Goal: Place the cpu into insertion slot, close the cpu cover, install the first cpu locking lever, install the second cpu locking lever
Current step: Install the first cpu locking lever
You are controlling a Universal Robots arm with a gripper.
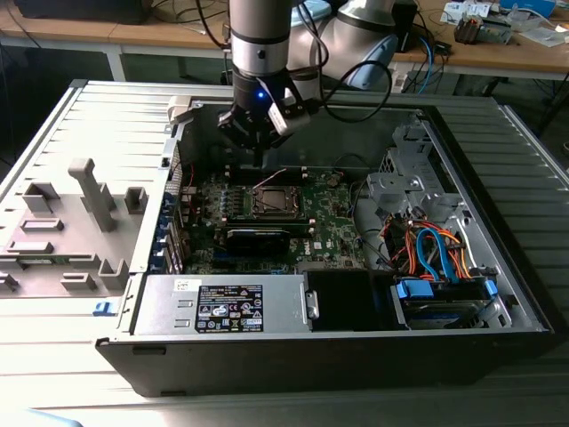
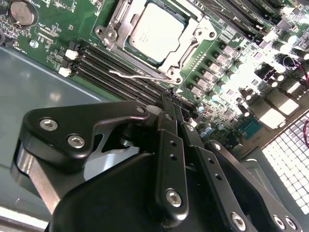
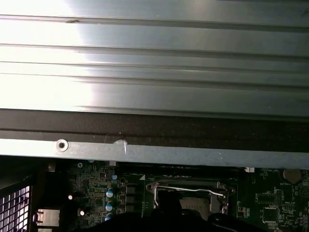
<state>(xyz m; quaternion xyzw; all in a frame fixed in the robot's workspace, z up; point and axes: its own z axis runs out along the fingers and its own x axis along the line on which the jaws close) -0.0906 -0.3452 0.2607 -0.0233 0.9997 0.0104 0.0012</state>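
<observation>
Black end effector (image 1: 258, 142) hangs above the green circuit board (image 1: 333, 222) inside the open computer case (image 1: 498, 294), close to the case's far edge; its fingers (image 2: 170, 126) are drawn together with nothing between them. Just beyond their tips, the cpu (image 2: 157, 30) lies in the insertion slot (image 2: 116, 41), pale face up, with the cpu cover (image 2: 193, 46) framing it. A thin wire lever (image 2: 137, 75) slants up from the socket's far side.
</observation>
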